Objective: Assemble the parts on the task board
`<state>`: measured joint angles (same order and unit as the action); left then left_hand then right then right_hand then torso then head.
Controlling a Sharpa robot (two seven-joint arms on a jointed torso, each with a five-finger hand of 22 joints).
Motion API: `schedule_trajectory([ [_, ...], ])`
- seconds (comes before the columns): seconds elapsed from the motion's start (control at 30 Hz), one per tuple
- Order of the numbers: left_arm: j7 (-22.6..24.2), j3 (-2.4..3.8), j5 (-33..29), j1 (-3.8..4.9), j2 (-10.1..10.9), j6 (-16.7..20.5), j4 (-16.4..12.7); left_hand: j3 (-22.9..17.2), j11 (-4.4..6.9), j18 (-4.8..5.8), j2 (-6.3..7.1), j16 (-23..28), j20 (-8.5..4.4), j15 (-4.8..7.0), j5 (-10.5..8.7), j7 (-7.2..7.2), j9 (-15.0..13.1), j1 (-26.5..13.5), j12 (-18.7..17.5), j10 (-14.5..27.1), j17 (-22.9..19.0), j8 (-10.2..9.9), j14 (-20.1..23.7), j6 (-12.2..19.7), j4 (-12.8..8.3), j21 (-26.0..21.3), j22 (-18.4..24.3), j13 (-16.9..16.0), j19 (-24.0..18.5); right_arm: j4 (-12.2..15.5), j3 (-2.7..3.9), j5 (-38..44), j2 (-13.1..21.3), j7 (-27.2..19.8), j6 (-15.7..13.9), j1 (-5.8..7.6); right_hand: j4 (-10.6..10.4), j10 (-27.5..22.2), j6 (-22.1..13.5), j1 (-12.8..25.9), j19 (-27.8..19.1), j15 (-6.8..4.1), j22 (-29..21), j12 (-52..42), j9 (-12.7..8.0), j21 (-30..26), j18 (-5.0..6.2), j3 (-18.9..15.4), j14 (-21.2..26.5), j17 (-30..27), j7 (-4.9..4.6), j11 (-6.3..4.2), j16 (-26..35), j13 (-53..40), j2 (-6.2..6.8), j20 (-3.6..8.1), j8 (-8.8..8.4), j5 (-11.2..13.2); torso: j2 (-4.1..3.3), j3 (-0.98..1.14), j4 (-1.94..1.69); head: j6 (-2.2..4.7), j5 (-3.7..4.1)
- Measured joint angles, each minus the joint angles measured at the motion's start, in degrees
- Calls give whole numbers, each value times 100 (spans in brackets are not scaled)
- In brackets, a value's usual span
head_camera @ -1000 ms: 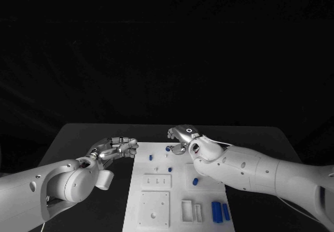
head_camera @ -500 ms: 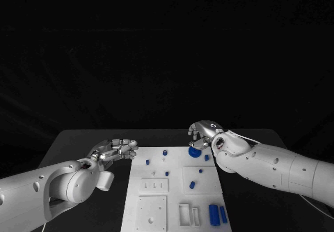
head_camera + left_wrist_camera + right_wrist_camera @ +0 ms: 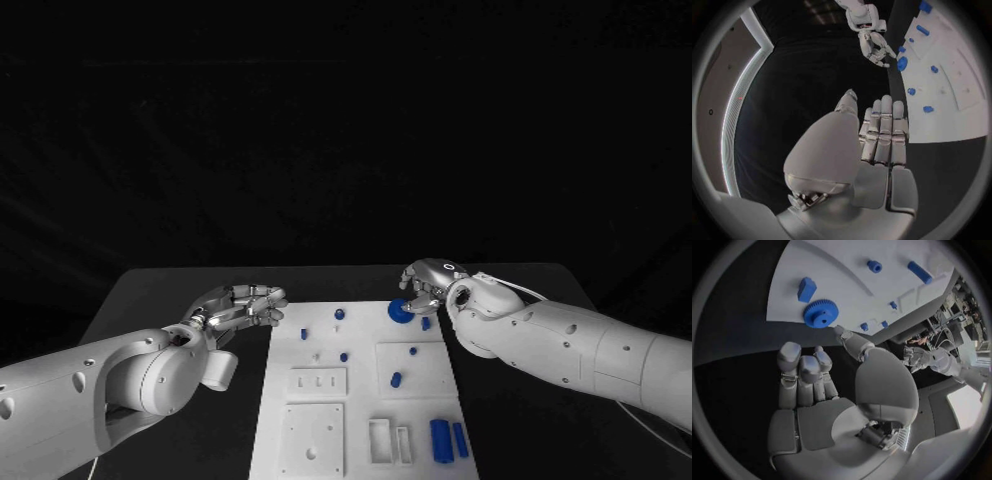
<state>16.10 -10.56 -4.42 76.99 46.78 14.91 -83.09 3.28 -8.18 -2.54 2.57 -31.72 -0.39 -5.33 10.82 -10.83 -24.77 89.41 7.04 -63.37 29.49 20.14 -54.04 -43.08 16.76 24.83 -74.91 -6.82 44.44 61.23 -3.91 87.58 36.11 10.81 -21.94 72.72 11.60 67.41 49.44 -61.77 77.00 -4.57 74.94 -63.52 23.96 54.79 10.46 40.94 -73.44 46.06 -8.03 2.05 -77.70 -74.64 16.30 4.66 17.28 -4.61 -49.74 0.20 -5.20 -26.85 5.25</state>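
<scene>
Two hands are at the far end of the desk (image 3: 173, 290), and neither holds anything. The right hand (image 3: 427, 283) hangs with its fingers loosely curled over the far right corner of the task board (image 3: 361, 400), just beside the blue gear (image 3: 402, 312) but, as the right wrist view shows, apart from it: the gear (image 3: 821, 313) lies beyond the fingertips (image 3: 790, 351) with dark desk between. The left hand (image 3: 242, 304) rests released at the board's left edge, its fingers straight and together in its own wrist view (image 3: 879, 135). I judge the gear a light, stiff plastic piece, not fragile, with a toothed rim that should give the fingers purchase; pinching it across the rim from above looks the best hold, since it lies low against the board. It lies flat, its bore pointing straight up, so it has no long axis along the board. Beside it stands a small blue block (image 3: 806, 289), and farther toward the robot a long blue bar (image 3: 444, 440) lies with its length running near to far.
</scene>
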Motion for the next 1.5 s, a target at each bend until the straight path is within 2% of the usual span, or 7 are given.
schedule_trajectory([
  [0.17,0,-1,0,-1,-14,-5,6,0,0,2,0,0,0,0,0,0,0,0,0,0,0,0,0,0,0,0,0,0,0,-158,-3,-10,-83,-25,127,-109,-2,79,-52,46,-24,21,0,-215,-17,75,-37,-35,20,104,-51,-22,-30,-32,5,36,-38,-33,0,-4,-3,-20,-1],
  [0.37,-1,-3,0,-2,-10,-9,6,0,0,-11,0,0,0,0,0,0,0,0,0,0,1,0,0,0,0,0,0,0,0,-252,-4,-10,-83,-37,213,-175,-7,99,-67,46,-25,22,-1,-296,-25,132,-37,-70,21,164,-64,-2,-30,-32,5,37,-67,-61,0,-14,-6,-45,5],
  [0.5,-1,-3,0,-2,-8,-10,9,0,0,-55,0,0,0,0,0,0,0,0,0,0,1,0,0,0,0,22,1,0,0,-276,-4,-8,-91,-45,241,-181,-15,99,-70,45,-25,23,-1,-299,-25,132,-37,-78,21,173,-62,-1,-30,-32,6,37,-67,-93,0,-16,-1,-56,0],
  [0.67,-2,-3,1,-2,-9,-13,11,0,1,-55,0,0,0,0,0,0,0,0,0,0,1,0,0,0,0,22,-3,0,0,-284,-3,-6,-125,-61,249,-184,-15,99,-71,68,-44,22,-1,-299,-30,155,-39,-78,21,192,-60,-1,-30,-31,-17,57,-67,-93,0,-18,2,-61,-5],
  [0.7,-2,-3,1,-2,-10,-14,11,0,0,-55,0,0,0,0,0,0,0,0,0,0,1,0,0,0,0,22,-3,0,0,-287,-3,-6,-130,-64,249,-184,-15,98,-71,68,-44,28,-1,-309,-30,156,-91,-78,26,193,-60,-1,-30,-31,-17,61,-67,-93,0,-18,2,-62,-5],
  [0.87,-2,-3,1,-2,-5,-16,10,0,1,-53,0,0,0,0,0,0,0,0,0,1,1,0,0,0,0,22,-3,0,0,-317,-2,-6,-143,-76,249,-185,-15,98,-71,81,-52,39,-2,-327,-30,158,-119,-78,38,215,-60,-1,-30,-31,-30,71,-67,-93,0,-18,2,-69,-6],
  [1.5,-5,-3,1,-1,22,-26,-27,0,1,-41,0,0,0,0,0,-20,0,0,0,1,-4,0,0,-20,0,22,-2,0,0,-479,0,-8,-267,-83,251,-220,-74,98,-109,135,-37,41,-2,-348,-34,222,-127,-98,36,275,-77,-1,-30,-30,-39,87,-88,-93,-1,-21,1,-103,-10],
])
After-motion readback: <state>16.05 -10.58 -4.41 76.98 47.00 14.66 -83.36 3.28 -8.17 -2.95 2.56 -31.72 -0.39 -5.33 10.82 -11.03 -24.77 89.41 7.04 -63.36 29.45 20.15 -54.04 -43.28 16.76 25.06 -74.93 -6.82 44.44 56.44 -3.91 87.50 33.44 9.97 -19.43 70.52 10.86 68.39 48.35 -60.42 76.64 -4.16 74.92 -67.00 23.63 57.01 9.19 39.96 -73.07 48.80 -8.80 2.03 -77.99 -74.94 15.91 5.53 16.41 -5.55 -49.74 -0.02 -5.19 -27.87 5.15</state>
